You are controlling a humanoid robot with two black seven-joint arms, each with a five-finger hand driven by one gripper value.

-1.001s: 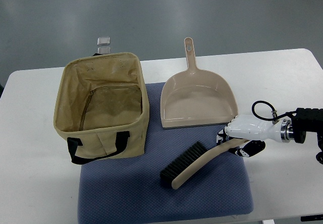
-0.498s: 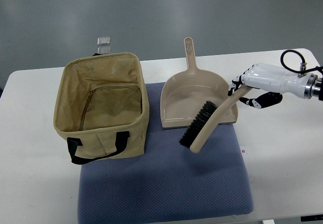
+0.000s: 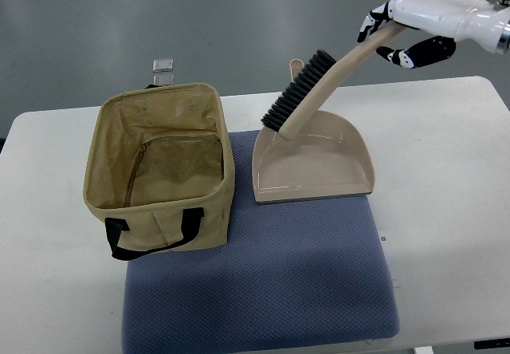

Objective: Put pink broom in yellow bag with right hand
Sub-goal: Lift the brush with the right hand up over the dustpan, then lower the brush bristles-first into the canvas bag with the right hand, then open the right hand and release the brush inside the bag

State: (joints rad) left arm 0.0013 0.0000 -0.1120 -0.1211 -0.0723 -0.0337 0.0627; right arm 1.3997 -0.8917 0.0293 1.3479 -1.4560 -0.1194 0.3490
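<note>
My right hand (image 3: 406,23) is shut on the handle of the pale pink broom (image 3: 315,92) and holds it high in the air at the upper right. The broom slants down to the left, with its black bristles (image 3: 296,90) above the far edge of the pink dustpan (image 3: 312,159). The open yellow-tan bag (image 3: 162,167) with black straps stands on the table at the left, its mouth up. The broom is to the right of the bag, not over it. The left arm is not in view.
A blue-grey mat (image 3: 263,278) lies on the white table (image 3: 446,178), under the bag's right side and the dustpan's near edge. A small clear object (image 3: 164,68) sits behind the bag. Grey floor lies beyond the table.
My right hand has lifted the broom off the mat, carried it up and to the far side, and the bristle end has swung left over the dustpan toward the bag.
</note>
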